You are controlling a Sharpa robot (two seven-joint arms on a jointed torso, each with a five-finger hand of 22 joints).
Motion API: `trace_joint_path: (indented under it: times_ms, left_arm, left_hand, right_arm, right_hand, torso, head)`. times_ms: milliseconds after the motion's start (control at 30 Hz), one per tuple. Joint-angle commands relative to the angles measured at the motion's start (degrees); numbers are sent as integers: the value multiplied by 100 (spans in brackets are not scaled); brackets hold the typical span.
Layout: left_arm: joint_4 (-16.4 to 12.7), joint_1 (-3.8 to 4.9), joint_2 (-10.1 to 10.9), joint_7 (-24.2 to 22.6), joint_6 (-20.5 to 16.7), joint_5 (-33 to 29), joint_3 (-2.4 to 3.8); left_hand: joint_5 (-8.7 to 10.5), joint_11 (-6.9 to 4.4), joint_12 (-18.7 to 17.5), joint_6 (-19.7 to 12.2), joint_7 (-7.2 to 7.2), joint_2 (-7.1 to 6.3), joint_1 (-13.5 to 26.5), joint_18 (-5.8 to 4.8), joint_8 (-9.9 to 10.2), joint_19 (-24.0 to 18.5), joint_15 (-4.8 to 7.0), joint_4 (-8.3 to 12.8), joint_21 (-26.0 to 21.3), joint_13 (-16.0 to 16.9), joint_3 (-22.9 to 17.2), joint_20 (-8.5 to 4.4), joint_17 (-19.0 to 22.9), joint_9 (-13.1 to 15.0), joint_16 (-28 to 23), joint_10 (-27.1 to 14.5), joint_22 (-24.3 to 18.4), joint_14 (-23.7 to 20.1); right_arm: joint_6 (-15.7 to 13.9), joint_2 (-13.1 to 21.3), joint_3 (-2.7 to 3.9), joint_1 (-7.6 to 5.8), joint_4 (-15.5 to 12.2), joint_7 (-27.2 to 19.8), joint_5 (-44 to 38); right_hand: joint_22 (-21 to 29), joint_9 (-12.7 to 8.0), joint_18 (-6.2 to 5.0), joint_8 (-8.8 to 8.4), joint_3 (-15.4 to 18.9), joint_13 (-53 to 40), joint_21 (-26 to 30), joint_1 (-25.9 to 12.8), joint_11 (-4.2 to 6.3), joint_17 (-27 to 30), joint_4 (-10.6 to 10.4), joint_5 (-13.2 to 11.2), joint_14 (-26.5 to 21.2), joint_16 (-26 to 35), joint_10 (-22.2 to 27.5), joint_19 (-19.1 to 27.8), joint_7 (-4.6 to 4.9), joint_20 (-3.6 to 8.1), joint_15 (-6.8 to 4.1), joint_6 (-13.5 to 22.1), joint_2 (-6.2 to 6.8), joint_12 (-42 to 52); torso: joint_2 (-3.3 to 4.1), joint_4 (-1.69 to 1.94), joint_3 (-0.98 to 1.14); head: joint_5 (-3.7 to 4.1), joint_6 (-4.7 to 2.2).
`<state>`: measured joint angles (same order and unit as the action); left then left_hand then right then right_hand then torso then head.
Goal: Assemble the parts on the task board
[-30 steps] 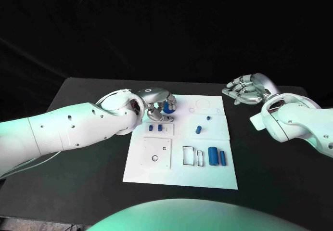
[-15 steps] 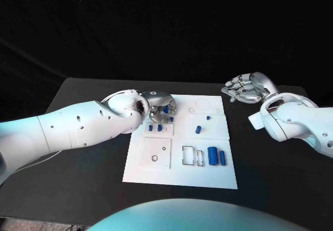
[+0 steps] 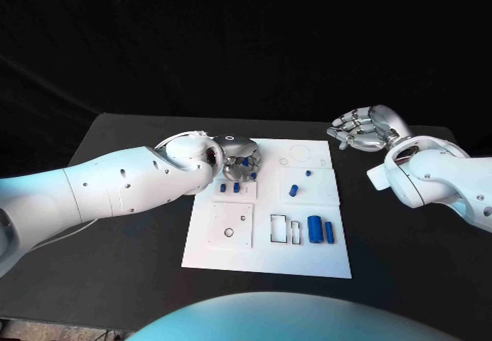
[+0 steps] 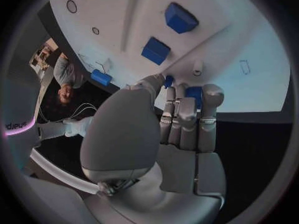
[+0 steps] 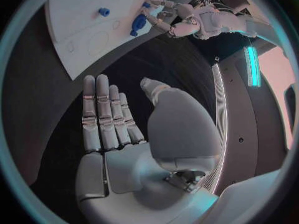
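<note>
Black surface point(image 3: 134, 241) under a black backdrop, flat white rectangular task board point(image 3: 269, 252) at centre frame.

Over the last second the left robot hand point(image 3: 240, 158), at the board's upper-left corner, has drawn in and lowered its fingers point(image 4: 187, 117) toward the plate, a small blue part point(image 4: 194, 93) between them but not yet gripped, so I judge a grasp is under way. Other small blue pieces point(image 3: 321, 230) lie in the board's recesses, centre to lower right. At upper right, off the board, the right robot hand point(image 3: 359, 133) remains empty, fingers half-curled and close together.
</note>
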<state>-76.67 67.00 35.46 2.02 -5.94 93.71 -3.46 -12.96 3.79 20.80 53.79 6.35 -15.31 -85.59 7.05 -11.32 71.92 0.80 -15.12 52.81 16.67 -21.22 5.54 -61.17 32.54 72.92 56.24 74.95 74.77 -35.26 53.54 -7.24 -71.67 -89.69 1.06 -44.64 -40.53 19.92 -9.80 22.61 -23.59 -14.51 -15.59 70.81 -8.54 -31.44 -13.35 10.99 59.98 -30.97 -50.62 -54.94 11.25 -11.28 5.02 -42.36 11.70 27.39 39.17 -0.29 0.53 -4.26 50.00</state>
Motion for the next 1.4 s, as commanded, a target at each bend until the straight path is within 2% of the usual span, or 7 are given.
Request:
trace_joint_path:
  times_ms: [33, 167, 400, 667, 1167, 1400]
  left_arm:
    - [15, 0, -29, 47, 55, -3, 1]
    - [26, 0, -44, 54, 44, -34, 1]
    - [20, 0, -62, 42, 81, -81, 1]
    - [45, -1, -101, 34, 157, -128, 0]
    - [127, -2, -160, 54, 223, -142, -14]
    - [168, -3, -173, 91, 136, -144, -21]
  left_hand:
    - [39, 14, -32, 0, 34, 18, -14, -58, 23, 61, -5, -17, 73, -11, -30, -10, -20, -9, 41, 38, 648, 59]
    - [75, 16, -32, 1, 38, 48, -22, -74, 37, 107, -9, -19, 182, -28, -66, -8, -72, -22, 96, 76, 669, 106]
    - [325, -14, -46, 81, 22, 121, -110, -105, 54, 203, 4, 65, 473, -107, -287, -12, -304, -56, 336, 262, 714, 315]
    - [352, -49, -70, 184, 2, 144, -120, -121, 34, 252, 32, 144, 637, -150, -442, -32, -542, -61, 535, 412, 740, 495]
    - [449, -74, -153, 315, 2, 202, -120, -129, 17, 255, 54, 303, 744, -212, -677, -57, -659, -65, 669, 583, 748, 602]
    - [654, -69, -275, 430, 36, 285, -155, -151, 33, 295, 32, 599, 913, -263, -1021, -48, -688, -83, 734, 781, 772, 662]
  right_arm:
    - [20, -9, 0, 3, -5, -61, -4]
    - [27, -12, 0, 3, -2, -55, -4]
    - [40, -24, 0, 9, 10, -47, -4]
    - [52, -32, 0, 16, 14, -43, -4]
    - [83, -34, 0, 21, 12, -28, -4]
    - [78, -27, 0, 21, 6, -32, -4]
  right_hand:
    - [9, -10, -61, 22, 0, 8, 22, -39, -5, 8, 32, 19, 35, 34, -26, -32, 95, -3, 7, 12, 29, -35]
    - [23, -13, -60, 29, -2, 21, 33, -43, -5, 10, 34, 20, 36, 52, -29, -33, 94, -5, 9, 4, 26, -39]
    - [47, -17, -60, 41, -3, 40, 53, -49, -4, 15, 40, 21, 34, 81, -38, -32, 92, -8, 12, -8, 24, -43]
    - [106, -31, -58, 60, -9, 83, 104, -60, -6, 28, 54, 21, 9, 162, -62, -22, 91, -16, 20, -20, 20, -47]
    - [164, -44, -57, 76, -16, 123, 156, -74, -8, 44, 66, 20, -18, 240, -84, -9, 91, -26, 30, -28, 15, -48]
    - [175, -47, -57, 80, -17, 129, 164, -77, -8, 47, 67, 20, -22, 253, -88, -7, 91, -28, 31, -32, 13, -48]
  torso:
    - [2, -4, 1]
    - [0, -3, 5]
    - [-1, 1, 7]
    - [2, -2, 2]
    - [1, -1, 0]
    - [-2, -2, 4]
  head:
    - [10, 0]
    - [17, 0]
    - [20, 0]
    - [36, 0]
    - [51, 0]
    - [56, 0]
